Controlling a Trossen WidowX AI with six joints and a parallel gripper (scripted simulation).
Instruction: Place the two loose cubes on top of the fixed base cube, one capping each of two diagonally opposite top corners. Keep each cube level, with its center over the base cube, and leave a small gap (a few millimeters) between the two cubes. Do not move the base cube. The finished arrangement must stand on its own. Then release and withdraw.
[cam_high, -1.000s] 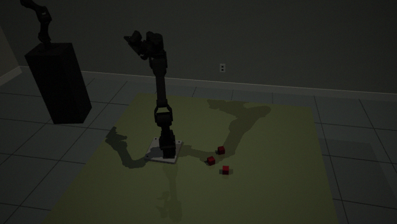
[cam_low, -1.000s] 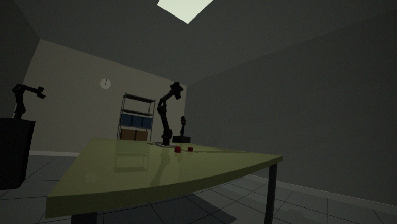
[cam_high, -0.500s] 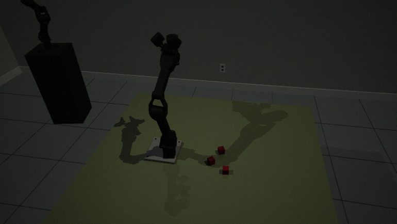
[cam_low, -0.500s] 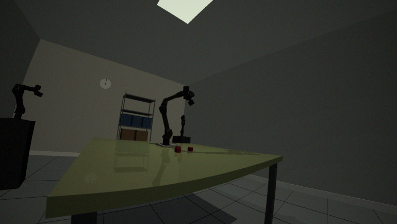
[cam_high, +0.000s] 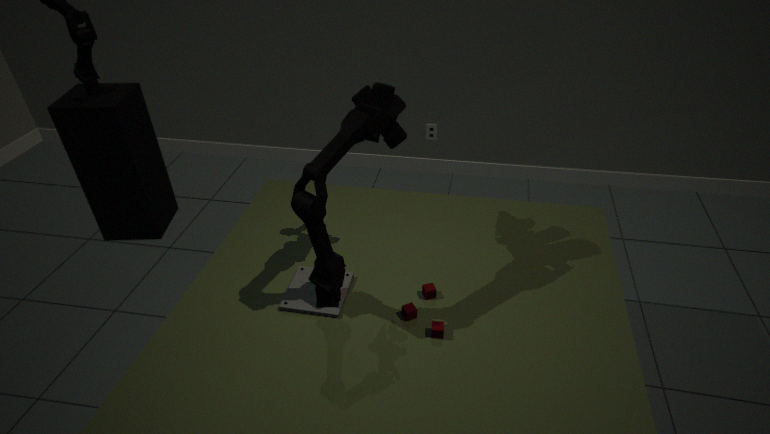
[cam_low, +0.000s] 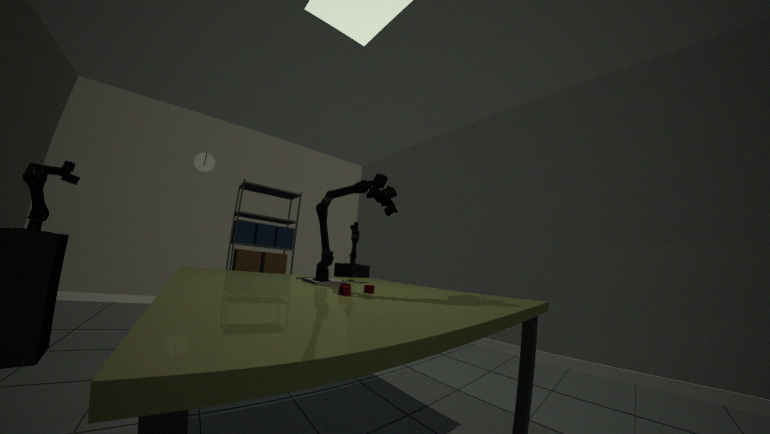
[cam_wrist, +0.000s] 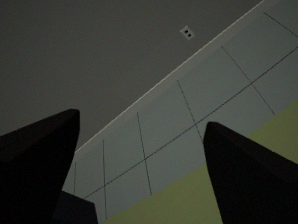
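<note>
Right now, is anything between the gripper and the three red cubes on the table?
Nothing visible does. The gripper hangs open and empty, high above the table; the cubes sit apart below, with only air between.

Wrist view: we see both fingers cut off by the bottom edge. Exterior view: only two cubes (cam_low: 345, 289) show, the third hidden. We cannot tell which is the base.
</note>
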